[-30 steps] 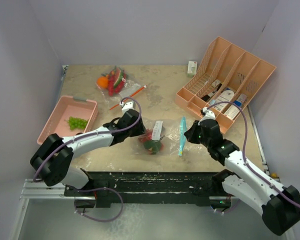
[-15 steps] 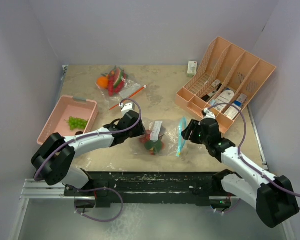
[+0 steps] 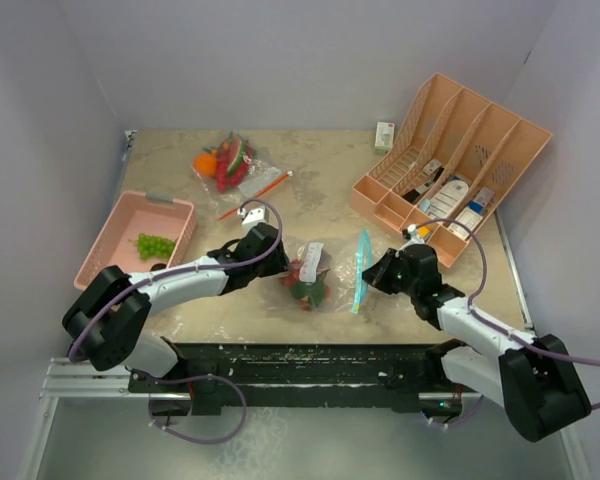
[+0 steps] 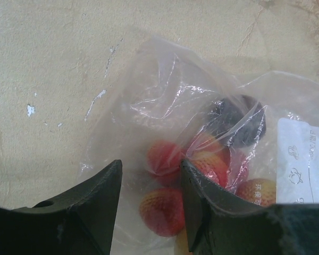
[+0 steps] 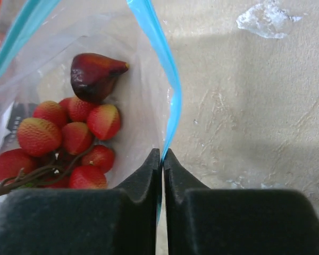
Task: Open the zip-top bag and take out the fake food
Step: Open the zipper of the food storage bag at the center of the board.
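1. Jaws, top external: left gripper (image 3: 278, 259) sits at the left end of the zip-top bag (image 3: 318, 262) and right gripper (image 3: 373, 271) at its blue zip strip (image 3: 361, 268). Fake food (image 3: 302, 286) lies inside the bag, mid-table.
2. Left wrist: left gripper (image 4: 150, 166) has its fingers apart, astride the clear film; whether they clamp it cannot be told. Strawberries (image 4: 165, 159) and plum (image 4: 239, 119) are bagged.
3. Right wrist: right gripper (image 5: 163, 155) is pinched onto the zip strip (image 5: 159, 58), with strawberries (image 5: 69, 135) inside the bag.

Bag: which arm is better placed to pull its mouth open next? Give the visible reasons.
Right. The right fingers are shut on the bag's blue zip edge at its mouth. The left fingers stand apart at the closed end, over the strawberries.
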Motion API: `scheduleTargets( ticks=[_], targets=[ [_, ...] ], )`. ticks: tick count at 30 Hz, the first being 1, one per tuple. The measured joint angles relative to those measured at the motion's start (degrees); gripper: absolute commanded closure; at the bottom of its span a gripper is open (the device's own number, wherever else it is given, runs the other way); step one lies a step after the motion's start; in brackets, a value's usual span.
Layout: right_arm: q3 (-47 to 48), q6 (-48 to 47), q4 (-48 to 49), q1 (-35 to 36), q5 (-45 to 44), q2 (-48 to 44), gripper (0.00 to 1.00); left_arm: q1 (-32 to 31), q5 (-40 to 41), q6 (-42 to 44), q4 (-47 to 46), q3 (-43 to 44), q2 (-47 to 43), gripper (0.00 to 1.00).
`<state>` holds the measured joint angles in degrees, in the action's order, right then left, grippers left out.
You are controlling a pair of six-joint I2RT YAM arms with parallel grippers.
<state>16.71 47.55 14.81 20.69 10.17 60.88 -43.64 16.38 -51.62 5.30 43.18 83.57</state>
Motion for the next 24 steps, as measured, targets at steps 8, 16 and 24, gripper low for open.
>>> scheduleTargets(
  ticks=[8,16,24],
  targets=[
    [2.5,-1.1,-6.8,-0.1,-1.2,-9.0,1.00,0.0,0.3,0.0,0.4,-0.3,-0.8,0.19],
    [17.0,-6.9,-22.5,-0.1,-6.5,-18.7,1.00,-0.1,2.1,1.4,4.3,0.0,-12.2,0.08],
    [29.8,-14.3,-28.1,-0.1,-6.1,-17.5,1.00,-0.1,5.2,3.8,7.7,2.9,-22.8,0.08]
  ],
)
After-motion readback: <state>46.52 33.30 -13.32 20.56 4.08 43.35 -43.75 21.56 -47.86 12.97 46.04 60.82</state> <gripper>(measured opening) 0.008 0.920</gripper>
